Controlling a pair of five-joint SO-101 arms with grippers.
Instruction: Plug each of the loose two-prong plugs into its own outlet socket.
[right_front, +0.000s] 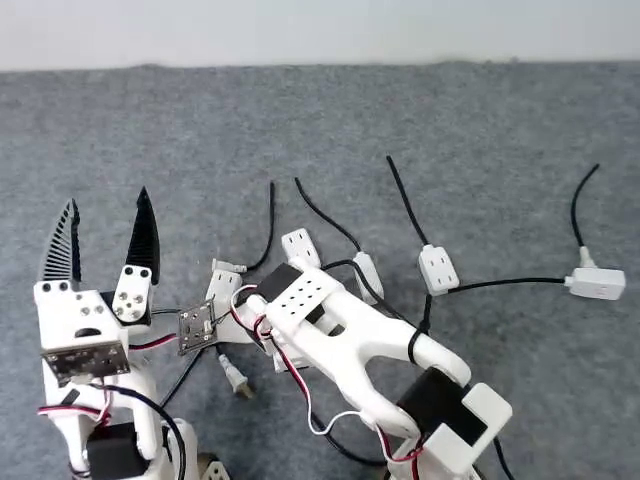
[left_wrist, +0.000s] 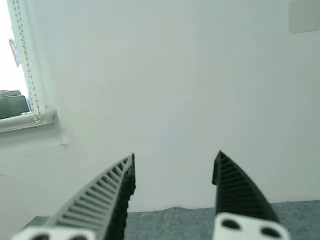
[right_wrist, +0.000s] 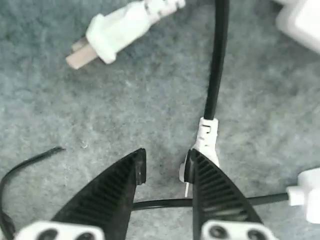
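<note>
Right gripper (right_wrist: 165, 161): low over the grey carpet (right_wrist: 125, 110), jaws parted, grasping nothing.
Nearest plug (right_wrist: 206, 142): white, on a black cord (right_wrist: 217, 60), lying just beside one of its fingers (right_wrist: 210, 192).
Second plug (right_wrist: 116, 31): white, prongs bare, loose on the carpet a little farther off.
Left gripper (right_front: 107, 198): raised high, partly open, empty, aimed at the wall (left_wrist: 175, 75).
Outlet socket (right_front: 438, 268): white, face up beyond the right arm, slots showing.

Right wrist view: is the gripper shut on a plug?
No, the right gripper is open, and the nearest plug lies loose beside it.
</note>
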